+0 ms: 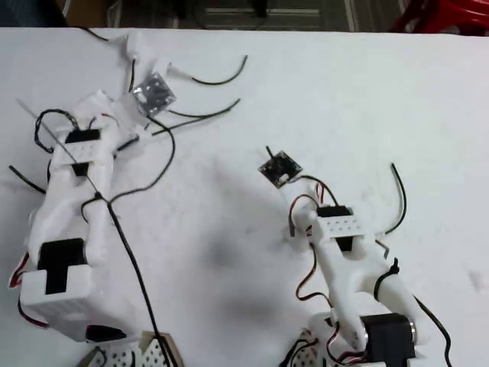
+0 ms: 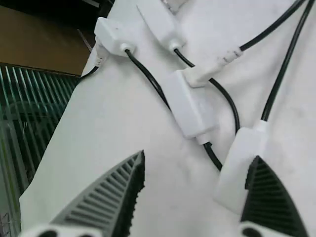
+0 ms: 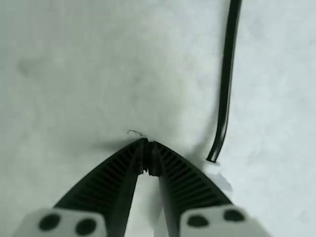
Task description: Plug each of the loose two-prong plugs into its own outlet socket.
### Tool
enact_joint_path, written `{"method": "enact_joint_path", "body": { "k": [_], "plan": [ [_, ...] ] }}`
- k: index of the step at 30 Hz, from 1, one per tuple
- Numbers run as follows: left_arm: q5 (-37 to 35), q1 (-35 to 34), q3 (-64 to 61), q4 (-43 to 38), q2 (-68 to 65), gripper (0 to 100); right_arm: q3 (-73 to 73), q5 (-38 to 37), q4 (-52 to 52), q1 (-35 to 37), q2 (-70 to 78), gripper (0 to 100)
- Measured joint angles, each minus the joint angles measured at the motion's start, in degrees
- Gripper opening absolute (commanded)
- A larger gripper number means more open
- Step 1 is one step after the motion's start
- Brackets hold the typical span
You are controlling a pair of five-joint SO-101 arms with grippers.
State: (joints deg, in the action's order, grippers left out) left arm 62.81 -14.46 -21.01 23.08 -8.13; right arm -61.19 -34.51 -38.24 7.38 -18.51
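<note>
High view: we see the table (image 1: pixel 229 252) w/ two arms. The left arm (image 1: pixel 69 229) lies toward a cluster of white connector pieces (image 1: pixel 179 72) and black leads at the far corner. The right arm (image 1: pixel 344 260) is well apart from it, nearer the middle, w/ a curved lead (image 1: pixel 403 195) beside it. We judge the task partly done: in the left wrist view two plugs read as seated in sockets, so not every mating looks left to do. Left wrist view: the left gripper (image 2: pixel 197 158) has its fingers wide apart, holding nothing, above several white pieces. One white plug body (image 2: pixel 239 165) lies just beside a finger, and a white block (image 2: pixel 187 106) sits betw. the leads. Plugs vs sockets, we can't tell for every piece. This view settles the finger gap and the pieces' shapes, which from above are mere blobs. Right wrist view: the right gripper (image 3: pixel 147 148) is pressed together, empty, tips near the table. A black cable (image 3: pixel 224 84) ends at a white piece (image 3: pixel 217 170) just beside it, a closeness the overhead doesn't resolve.
</note>
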Motion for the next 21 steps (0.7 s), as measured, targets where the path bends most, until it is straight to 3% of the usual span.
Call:
{"method": "enact_joint_path", "body": {
  "k": [14,21],
  "plan": [
    [0.2,-2.1,3.2,-3.1,-0.3,32,0.0,0.0,0.0,0.0,0.1,1.9],
    [0.2,-2.3,3.2,-5.5,-11.3,32,0.0,0.0,0.0,0.0,0.1,1.9]
  ]
}}
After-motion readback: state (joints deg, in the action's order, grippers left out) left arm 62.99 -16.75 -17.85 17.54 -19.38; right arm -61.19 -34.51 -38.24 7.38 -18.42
